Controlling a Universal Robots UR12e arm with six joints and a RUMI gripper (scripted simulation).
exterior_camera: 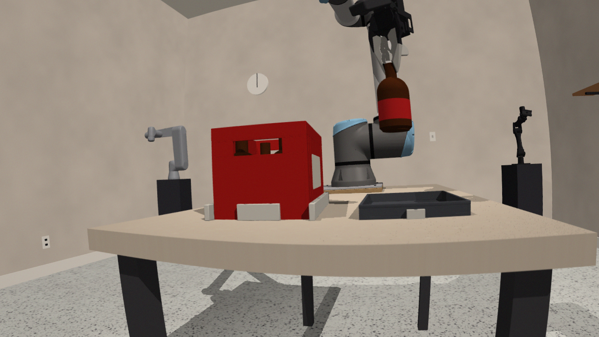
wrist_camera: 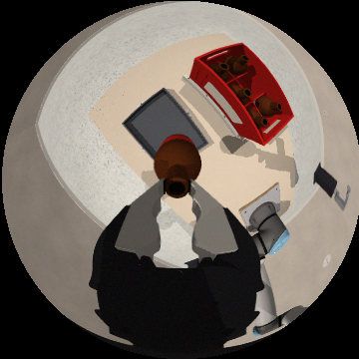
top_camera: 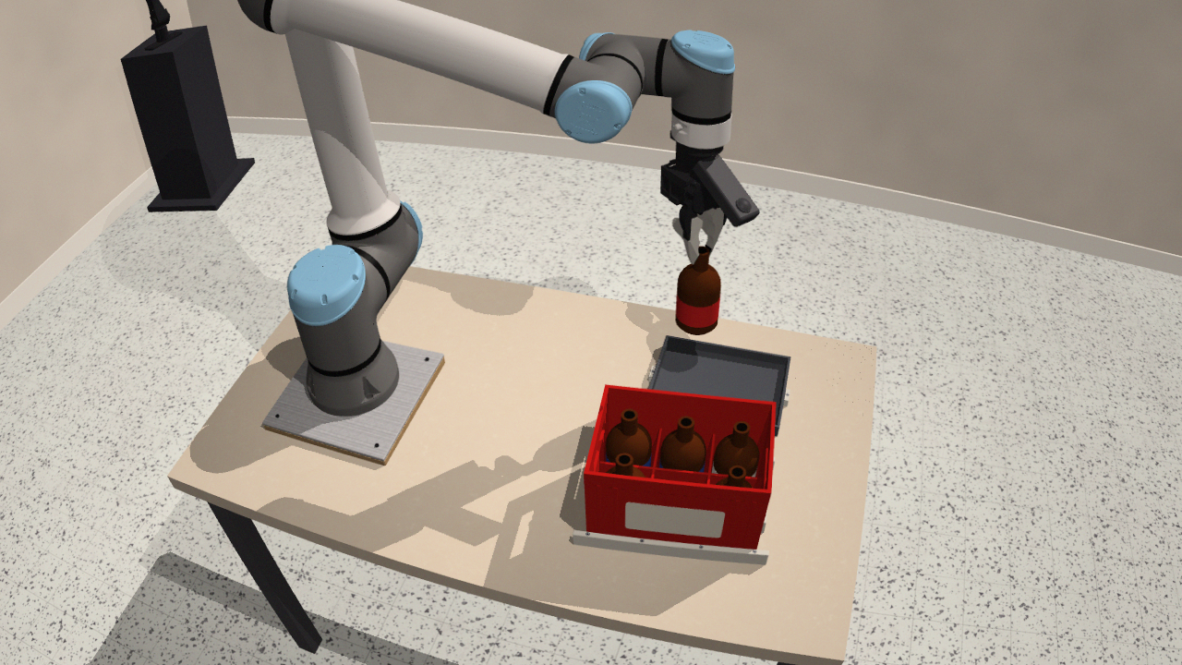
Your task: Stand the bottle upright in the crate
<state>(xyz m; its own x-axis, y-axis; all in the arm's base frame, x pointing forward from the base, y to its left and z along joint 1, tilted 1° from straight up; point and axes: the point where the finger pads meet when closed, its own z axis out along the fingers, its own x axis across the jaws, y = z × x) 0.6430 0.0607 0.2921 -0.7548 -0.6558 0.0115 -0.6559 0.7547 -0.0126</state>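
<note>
Hanging neck-up beneath the hand (top_camera: 701,252) (exterior_camera: 389,64) (wrist_camera: 178,186), the brown bottle (top_camera: 698,296) (exterior_camera: 394,104) (wrist_camera: 178,161) is gripped by its neck, slightly tilted.

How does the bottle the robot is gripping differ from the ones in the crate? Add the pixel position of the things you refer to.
The gripped bottle (top_camera: 698,301) (exterior_camera: 394,102) (wrist_camera: 178,159) hangs in the air, slightly tilted; the crate bottles (top_camera: 682,451) (wrist_camera: 269,106) stand inside the crate (top_camera: 677,516) (exterior_camera: 259,180) (wrist_camera: 223,102). It shows a red label; theirs look mostly hidden. Both kinds are brown.

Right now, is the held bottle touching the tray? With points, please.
Apart. The exterior view shows the bottle (top_camera: 698,297) (exterior_camera: 393,104) (wrist_camera: 178,161) hanging well above the tray (top_camera: 727,348) (exterior_camera: 385,210) (wrist_camera: 131,128), wall visible between.
</note>
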